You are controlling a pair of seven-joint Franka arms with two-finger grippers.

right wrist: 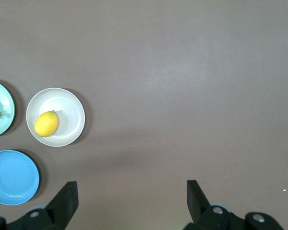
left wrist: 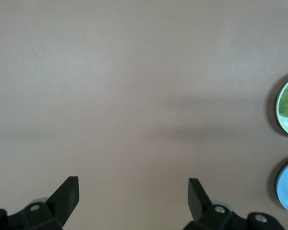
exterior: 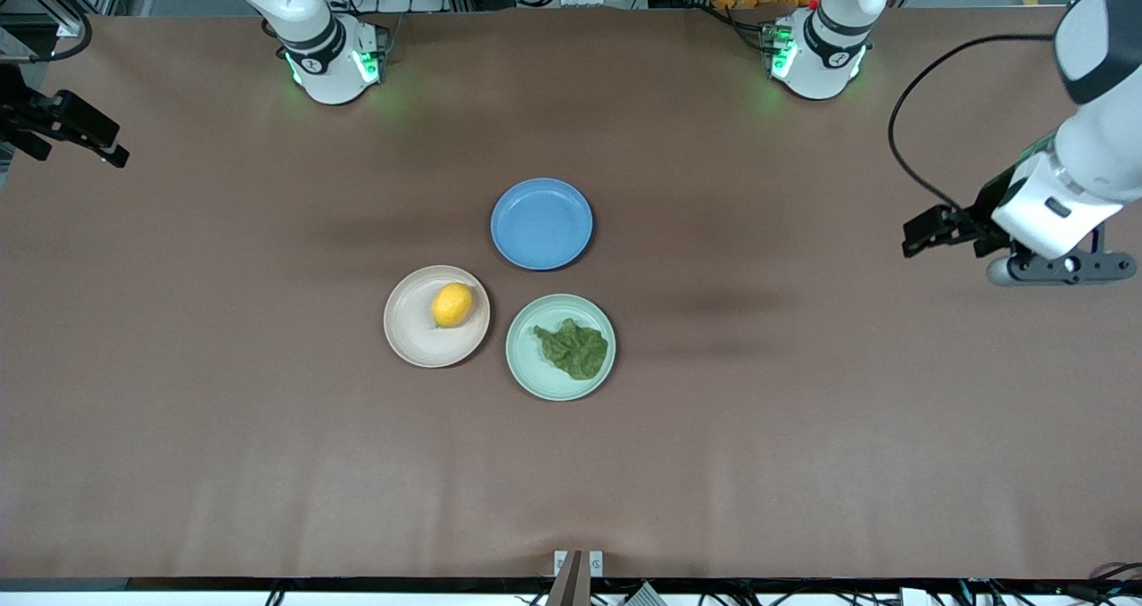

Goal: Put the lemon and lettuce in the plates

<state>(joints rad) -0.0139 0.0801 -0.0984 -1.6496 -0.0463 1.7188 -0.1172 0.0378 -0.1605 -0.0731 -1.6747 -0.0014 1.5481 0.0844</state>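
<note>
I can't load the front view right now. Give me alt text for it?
The lemon lies in the beige-pink plate and the lettuce in the mint green plate, side by side; the blue plate sits bare, farther from the camera. Both arms are moving at the table's ends.

Matt brown cloth-like table cover (exterior: 803, 427); smooth, faintly glossy beige plate (exterior: 410, 334), mint plate (exterior: 526, 365) and blue plate (exterior: 542, 224); waxy lemon (exterior: 452, 305); crinkled matt lettuce (exterior: 574, 348)

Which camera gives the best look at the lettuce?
The front view: the whole lettuce lies in the mint green plate. The left wrist view and the right wrist view each catch only a cropped piece at the picture's edge.
</note>
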